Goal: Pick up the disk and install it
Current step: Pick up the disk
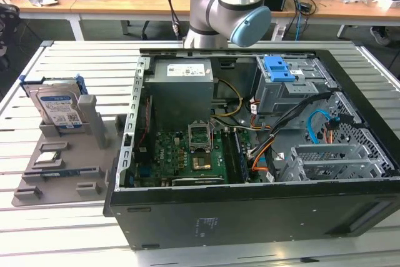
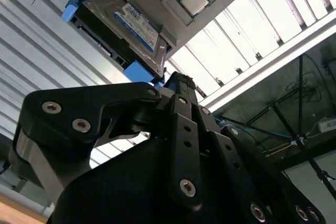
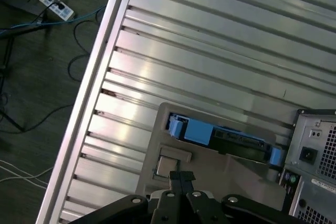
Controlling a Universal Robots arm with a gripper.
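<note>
- The gripper (image 3: 181, 178) is hovering, fingers pressed together, gripping nothing.
- The disk (image 1: 59, 105) is standing upright in a grey holder (image 1: 69, 176), at nine o'clock from the computer case (image 1: 250, 217) in the exterior view.

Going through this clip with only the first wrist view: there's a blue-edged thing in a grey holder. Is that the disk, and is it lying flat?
Observer: That is the disk; the exterior view shows it standing upright on edge in the grey holder.
Operator: Any label?
Observer: In the second wrist view a white-and-blue label covers the face seen past the shut, empty end effector.
Operator: Is the case open?
Observer: Yes; the computer case lies open, motherboard exposed, on the exterior view's right of the holder.
</note>
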